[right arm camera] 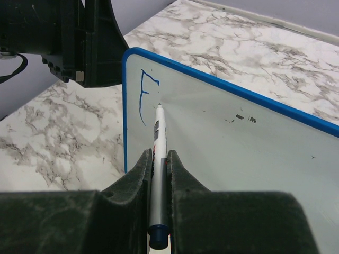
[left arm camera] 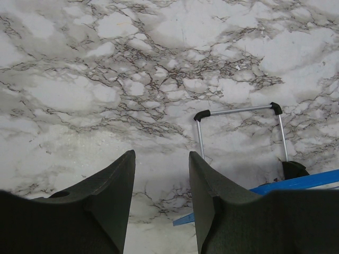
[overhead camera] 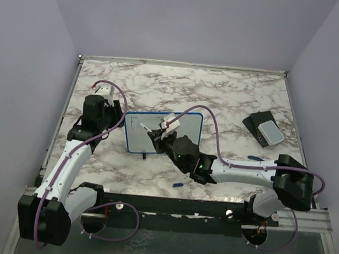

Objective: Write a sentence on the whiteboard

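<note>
The whiteboard point(overhead camera: 134, 137) with its blue frame stands tilted at mid-table. My right gripper point(overhead camera: 157, 136) is shut on a white marker with a blue end point(right arm camera: 158, 138), seen between the jaws in the right wrist view point(right arm camera: 158, 153). The marker's tip touches the board point(right arm camera: 238, 159) just right of a single blue letter "F" point(right arm camera: 145, 95), the only part of the sentence showing. My left gripper point(overhead camera: 117, 114) is open at the board's left edge. In the left wrist view point(left arm camera: 161, 159) the blue frame point(left arm camera: 302, 182) ends between the jaws.
A dark block with a pale grey pad point(overhead camera: 266, 129) lies at the right. Small blue pieces lie near the front point(overhead camera: 178, 185) and right point(overhead camera: 253, 157). The board's wire stand point(left arm camera: 238, 114) rests on the marble behind it. Small dark marks point(right arm camera: 241, 117) dot the board.
</note>
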Controlling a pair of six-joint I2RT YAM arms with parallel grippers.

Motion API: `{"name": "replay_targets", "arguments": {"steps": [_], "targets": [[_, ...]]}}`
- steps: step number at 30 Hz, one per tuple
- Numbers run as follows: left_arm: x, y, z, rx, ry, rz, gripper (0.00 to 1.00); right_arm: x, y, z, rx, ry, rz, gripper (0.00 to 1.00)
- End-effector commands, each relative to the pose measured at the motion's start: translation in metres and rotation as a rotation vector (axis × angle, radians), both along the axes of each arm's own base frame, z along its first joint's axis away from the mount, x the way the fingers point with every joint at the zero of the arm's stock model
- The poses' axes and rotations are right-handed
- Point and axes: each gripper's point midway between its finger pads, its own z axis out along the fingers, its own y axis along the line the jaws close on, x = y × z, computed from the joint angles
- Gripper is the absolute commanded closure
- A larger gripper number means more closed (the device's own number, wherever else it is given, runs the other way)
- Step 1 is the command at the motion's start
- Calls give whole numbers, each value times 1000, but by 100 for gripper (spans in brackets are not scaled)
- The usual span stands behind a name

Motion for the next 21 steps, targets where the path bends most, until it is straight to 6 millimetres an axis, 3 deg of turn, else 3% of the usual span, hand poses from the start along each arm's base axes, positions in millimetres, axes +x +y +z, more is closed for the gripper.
{"name": "replay_targets", "arguments": {"steps": [1,21], "targets": [[-5,-4,-3,0,11,-28,53,4,-1,-15,-36,20,-34,99],[-6,-5,-4,-1,12,-33,53,9,8,-10,-40,-9,-34,100]]}}
